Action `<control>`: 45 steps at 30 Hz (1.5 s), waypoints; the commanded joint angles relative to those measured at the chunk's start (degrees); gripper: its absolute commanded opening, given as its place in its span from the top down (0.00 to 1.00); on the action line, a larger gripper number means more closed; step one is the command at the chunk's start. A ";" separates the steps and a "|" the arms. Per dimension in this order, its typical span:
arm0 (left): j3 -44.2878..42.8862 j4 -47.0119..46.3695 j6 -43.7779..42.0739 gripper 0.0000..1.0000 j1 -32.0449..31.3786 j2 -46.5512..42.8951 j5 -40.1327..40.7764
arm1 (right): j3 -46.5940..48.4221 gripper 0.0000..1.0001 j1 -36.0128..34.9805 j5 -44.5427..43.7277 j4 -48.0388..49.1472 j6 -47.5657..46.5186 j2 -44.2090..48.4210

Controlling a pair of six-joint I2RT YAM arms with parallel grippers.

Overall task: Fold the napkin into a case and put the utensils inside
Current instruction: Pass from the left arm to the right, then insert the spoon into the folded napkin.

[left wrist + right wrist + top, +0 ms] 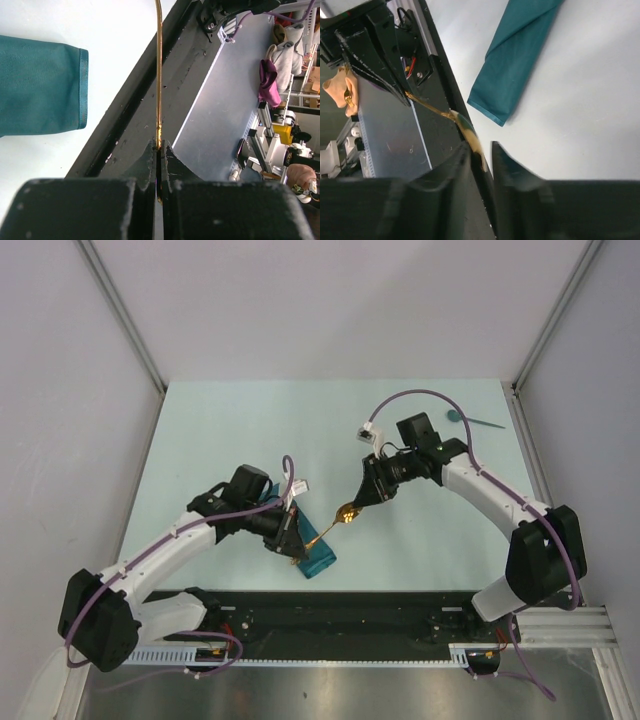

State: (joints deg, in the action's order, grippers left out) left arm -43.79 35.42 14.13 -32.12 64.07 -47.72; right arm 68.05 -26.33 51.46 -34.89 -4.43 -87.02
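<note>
Pale table (250, 420) | left gripper (159, 150) high above case (320, 563), clamped on gold spoon (159, 75) handle | right gripper (481, 152) jaws apart around bowl | pinch squarely before left frees!

The gold spoon (159, 75) runs off the top edge of the left wrist view, and its low end hides inside the left gripper (159, 150). In the right wrist view its bowl is blurry. From above, the left gripper covers part of the folded cloth (318, 562). The teal spoon (475, 421) looks tiny.
</note>
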 commanded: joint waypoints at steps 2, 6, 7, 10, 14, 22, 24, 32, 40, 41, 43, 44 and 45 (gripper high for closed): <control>-2.00 -0.62 -0.95 1.00 0.13 -0.35 -2.90 | 0.07 0.90 -0.74 2.50 -0.44 0.29 0.71; -4.81 1.32 -0.43 0.97 2.05 0.26 1.75 | -4.05 1.00 -1.53 3.12 4.46 8.42 3.86; -5.94 1.49 0.10 0.93 2.67 0.18 2.98 | -7.63 1.00 -2.32 2.25 6.40 10.56 5.27; -7.27 0.35 0.64 0.87 4.60 0.43 4.83 | -15.72 1.00 -3.64 -2.30 14.40 21.15 11.42; -9.65 1.24 2.65 0.58 10.82 -0.61 19.11 | -27.40 1.00 -4.08 -11.36 23.20 41.21 19.07; -5.25 -11.15 14.16 0.65 16.74 -1.86 29.53 | -36.93 1.00 -13.57 -38.00 19.35 70.85 29.01; -5.60 -13.09 15.40 0.73 17.26 2.18 31.10 | -36.68 1.00 -16.02 -43.60 16.72 75.16 28.93; -9.29 -18.18 16.01 0.99 19.46 17.04 31.99 | -31.32 1.00 -21.75 -56.11 11.61 83.70 23.75; -13.95 -18.11 16.54 1.00 20.43 27.05 32.16 | -29.64 1.00 -24.91 -58.93 15.64 87.13 18.47; -14.82 -17.93 16.63 1.00 20.60 27.68 32.69 | -29.38 1.00 -25.00 -59.19 15.82 87.39 18.03; -15.36 -17.40 16.81 1.00 20.95 29.26 32.61 | -28.94 1.00 -25.53 -59.37 16.69 87.92 16.80; -15.80 -17.23 16.81 1.00 20.96 29.79 32.87 | -28.51 1.00 -25.96 -59.63 17.05 88.10 16.28; -15.97 -16.88 16.63 1.00 20.96 30.14 33.22 | -28.24 1.00 -26.14 -59.81 17.57 88.01 15.40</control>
State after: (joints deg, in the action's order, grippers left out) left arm -56.86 19.16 30.04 -11.90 92.53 -16.05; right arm 36.53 -51.44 -4.12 -20.43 81.08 -69.65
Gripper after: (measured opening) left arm 0.004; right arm 0.032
